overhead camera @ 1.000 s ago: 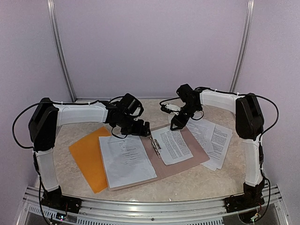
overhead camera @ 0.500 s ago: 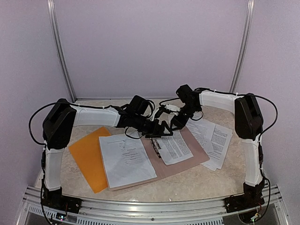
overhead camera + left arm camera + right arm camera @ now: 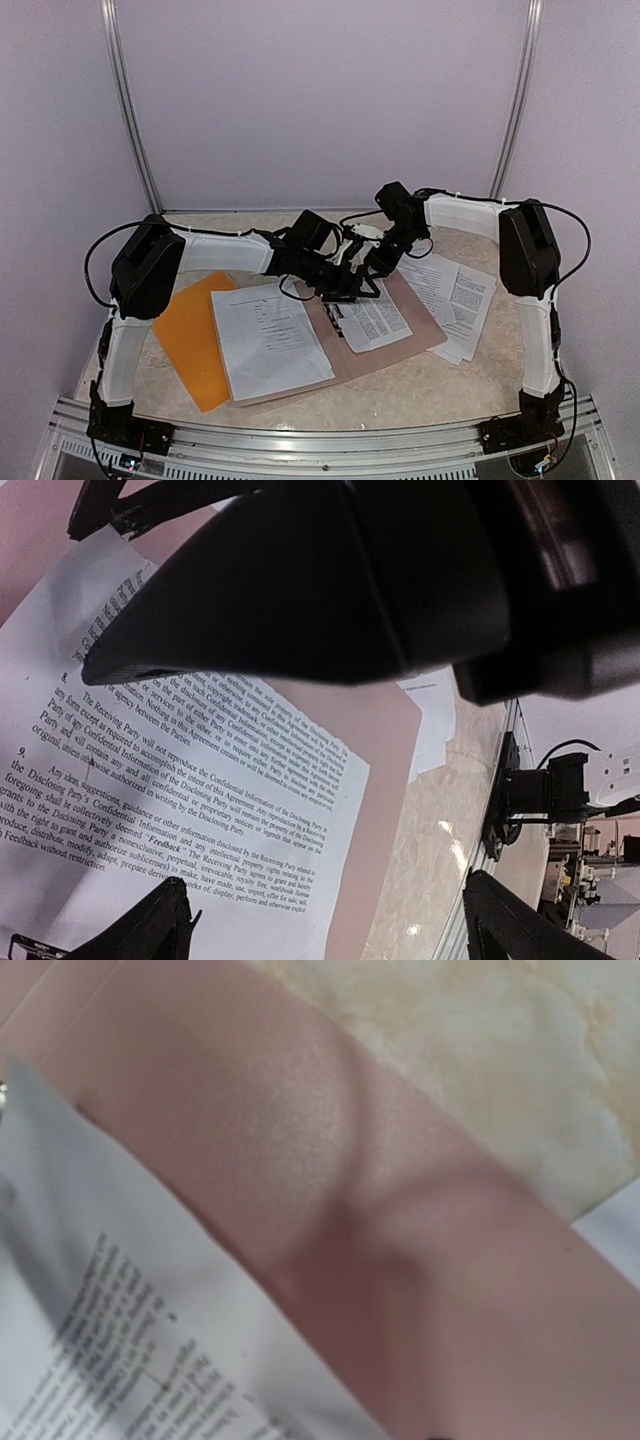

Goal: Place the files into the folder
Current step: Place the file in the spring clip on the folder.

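Observation:
The orange folder (image 3: 188,335) lies flat at the left, partly under a printed white sheet (image 3: 268,340). Another of the files (image 3: 372,318) lies on the brown clipboard (image 3: 415,330), and more sheets (image 3: 455,295) lie at the right. My left gripper (image 3: 355,285) hovers over the clipboard sheet's far end by the clip. In the left wrist view it (image 3: 325,900) stands wide open above that sheet (image 3: 200,810), holding nothing. My right gripper (image 3: 376,262) is low at the sheet's far edge. Its fingers are out of the right wrist view, which shows mostly the sheet (image 3: 110,1330) and clipboard (image 3: 330,1190) up close.
The clipboard's metal clip (image 3: 333,310) sits between the two middle sheets. The two grippers are close together, and the right gripper's black body (image 3: 330,580) fills the top of the left wrist view. White walls with metal posts (image 3: 130,110) close in the marble table (image 3: 400,385).
My left arm has swung right, from above the left sheet to over the clipboard's sheet beside the right gripper. The right arm has barely moved.

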You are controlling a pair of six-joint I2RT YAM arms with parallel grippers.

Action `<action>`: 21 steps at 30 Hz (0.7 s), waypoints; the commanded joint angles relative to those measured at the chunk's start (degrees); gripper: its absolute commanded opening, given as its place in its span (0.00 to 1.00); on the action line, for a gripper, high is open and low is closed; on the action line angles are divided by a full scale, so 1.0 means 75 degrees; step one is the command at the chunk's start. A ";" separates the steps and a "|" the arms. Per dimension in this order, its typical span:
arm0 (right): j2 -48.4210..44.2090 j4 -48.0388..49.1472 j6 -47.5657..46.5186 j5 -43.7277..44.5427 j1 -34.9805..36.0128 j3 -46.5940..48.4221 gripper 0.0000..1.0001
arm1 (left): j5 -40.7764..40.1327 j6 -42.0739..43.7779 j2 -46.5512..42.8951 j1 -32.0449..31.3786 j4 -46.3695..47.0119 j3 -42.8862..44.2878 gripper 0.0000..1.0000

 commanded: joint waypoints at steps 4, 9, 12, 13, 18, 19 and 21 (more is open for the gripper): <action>0.0213 -0.0094 0.0072 0.0001 0.0073 0.0116 0.44 | -0.0300 0.0410 0.0382 -0.0327 -0.0798 0.0459 0.90; 0.0213 -0.0112 0.0084 0.0021 0.0072 0.0105 0.44 | -0.1212 0.1126 0.0543 -0.0751 -0.1753 0.1111 0.90; 0.0216 -0.0129 0.0094 0.0019 0.0076 0.0105 0.44 | -0.1630 0.1421 0.0728 -0.0941 -0.2205 0.1526 0.90; 0.0207 -0.0135 0.0095 0.0024 0.0080 0.0104 0.44 | -0.1732 0.1515 0.0836 -0.0987 -0.2364 0.1683 0.90; 0.0218 -0.0068 0.0106 0.0003 0.0075 0.0104 0.44 | -0.1892 0.1655 0.1238 -0.1062 -0.2821 0.2104 0.90; 0.0222 -0.0060 0.0123 0.0011 0.0079 0.0114 0.44 | -0.1891 0.1661 0.1271 -0.1061 -0.2825 0.2109 0.90; 0.0217 -0.0003 0.0156 0.0008 0.0073 0.0116 0.44 | -0.1895 0.1693 0.1244 -0.1062 -0.2783 0.2062 0.90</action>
